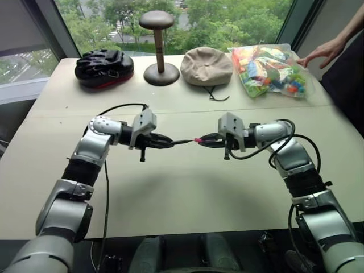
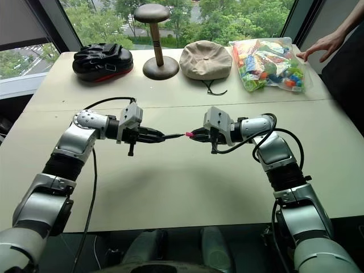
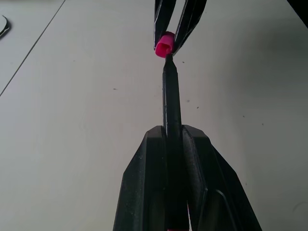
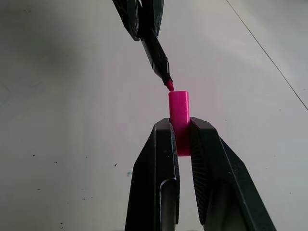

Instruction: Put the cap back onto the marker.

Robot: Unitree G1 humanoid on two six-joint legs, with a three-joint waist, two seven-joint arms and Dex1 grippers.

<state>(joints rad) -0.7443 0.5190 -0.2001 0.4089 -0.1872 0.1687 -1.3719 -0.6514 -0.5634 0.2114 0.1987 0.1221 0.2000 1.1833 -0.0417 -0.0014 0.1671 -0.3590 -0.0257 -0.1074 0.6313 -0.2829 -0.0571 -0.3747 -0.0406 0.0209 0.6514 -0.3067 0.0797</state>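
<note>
Two grips: left gripper (image 3: 174, 144) clamps the marker (image 3: 171, 103); right gripper (image 4: 182, 139) clamps the cap (image 4: 179, 115).
Left wrist view: cap's open mouth.
Right wrist view: pink tip just short.

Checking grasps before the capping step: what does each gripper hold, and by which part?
Left gripper holds the marker by its barrel, tip end sticking out. Right gripper holds the cap by its rear half, open end forward.
</note>
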